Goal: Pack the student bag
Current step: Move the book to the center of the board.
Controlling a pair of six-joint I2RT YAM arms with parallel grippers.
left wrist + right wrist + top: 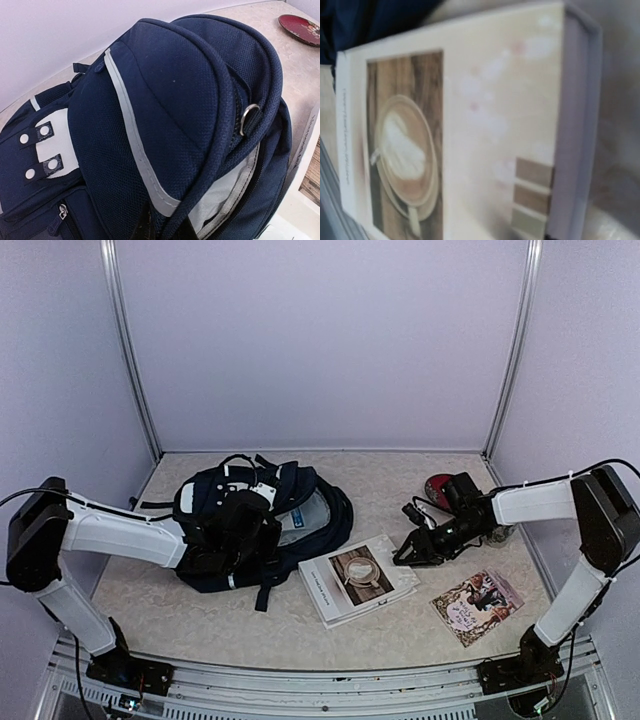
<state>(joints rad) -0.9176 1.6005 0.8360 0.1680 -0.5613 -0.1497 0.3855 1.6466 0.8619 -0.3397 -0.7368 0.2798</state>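
Two claws: my left claw (pixel 240 535) is pinched shut on the flap of the student bag (pixel 205 495), left on the desk (pixel 250 625). My right claw (pixel 410 552) hangs at the edge of the coffee-cover book (pixel 355 575) — how wide, I cannot tell. That slick cover may skid across the smooth marbled desk — plain lilac walls (pixel 320 340) around.
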